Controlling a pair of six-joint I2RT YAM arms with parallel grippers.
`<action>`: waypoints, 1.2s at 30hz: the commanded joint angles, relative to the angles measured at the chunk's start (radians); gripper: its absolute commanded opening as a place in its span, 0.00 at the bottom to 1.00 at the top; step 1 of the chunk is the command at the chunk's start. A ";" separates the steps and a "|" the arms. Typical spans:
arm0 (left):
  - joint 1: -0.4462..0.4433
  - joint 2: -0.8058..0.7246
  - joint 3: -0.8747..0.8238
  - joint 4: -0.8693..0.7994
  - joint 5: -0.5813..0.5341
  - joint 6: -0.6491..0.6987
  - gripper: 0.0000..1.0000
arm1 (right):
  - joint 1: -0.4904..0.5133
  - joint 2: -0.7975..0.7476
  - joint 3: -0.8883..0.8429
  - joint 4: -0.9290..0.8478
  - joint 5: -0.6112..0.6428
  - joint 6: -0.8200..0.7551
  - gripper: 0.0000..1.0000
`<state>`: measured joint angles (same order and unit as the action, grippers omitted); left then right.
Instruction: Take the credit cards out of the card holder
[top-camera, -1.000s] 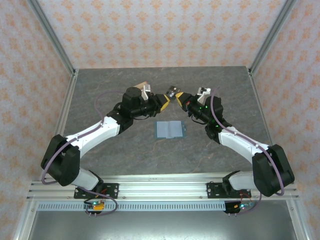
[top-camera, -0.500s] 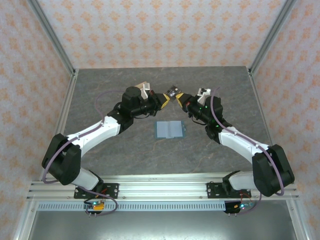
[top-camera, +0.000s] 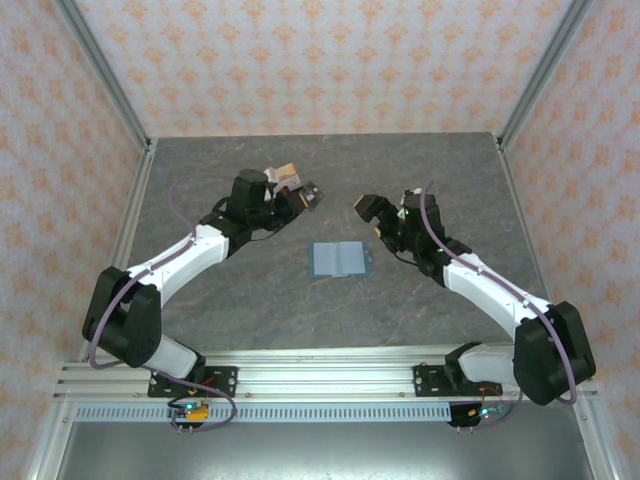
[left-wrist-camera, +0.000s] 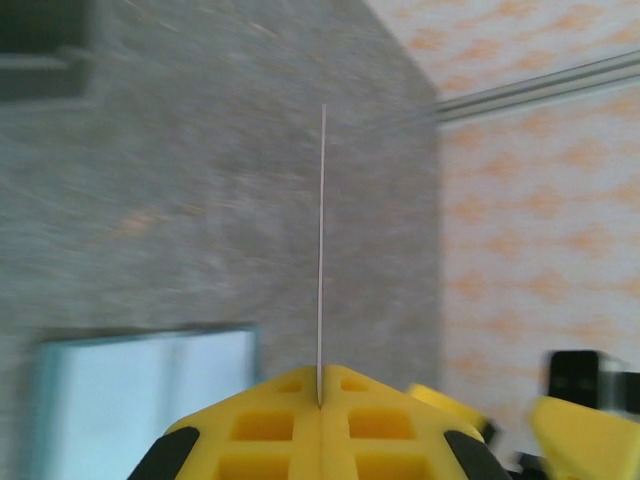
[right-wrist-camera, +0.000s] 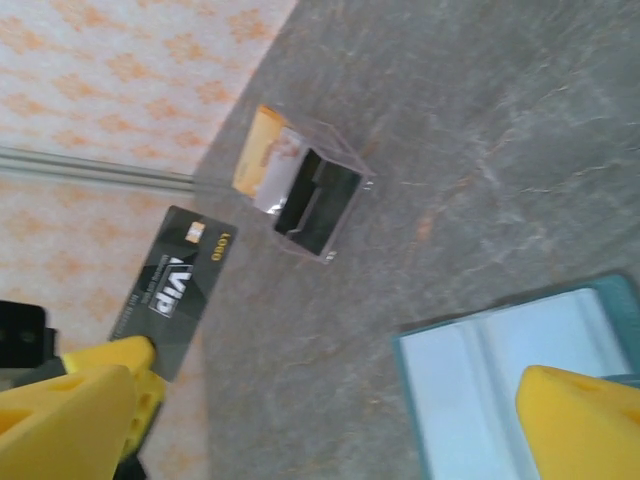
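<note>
While the grey marbled bench (top-camera: 450, 170) carries the blue-grey two-panel card holder (top-camera: 340, 259) open at centre, right fingers (right-wrist-camera: 585, 425) spread, empty; left fingers (left-wrist-camera: 270, 430) pinch thin black VIP credit card (right-wrist-camera: 175, 285) by one end. Risk: shallow hold, card pivots or drops.

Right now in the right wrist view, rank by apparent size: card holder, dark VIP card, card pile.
1. card holder, largest even though cropped by the frame edge.
2. dark VIP card and card pile look about alike; I won't rank them.
</note>
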<state>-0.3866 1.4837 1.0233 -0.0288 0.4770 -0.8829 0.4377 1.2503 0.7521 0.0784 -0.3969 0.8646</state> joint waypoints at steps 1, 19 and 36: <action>0.037 -0.034 0.094 -0.201 -0.077 0.335 0.00 | 0.002 -0.011 0.020 -0.069 0.051 -0.064 0.99; 0.123 0.282 0.476 -0.443 -0.034 1.051 0.00 | 0.001 0.015 0.038 -0.123 0.061 -0.088 0.99; 0.163 0.528 0.682 -0.584 -0.029 1.184 0.00 | 0.002 0.038 0.018 -0.010 0.007 -0.029 0.99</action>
<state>-0.2276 1.9915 1.6382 -0.5457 0.4328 0.2497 0.4377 1.2858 0.7551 0.0082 -0.3725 0.8154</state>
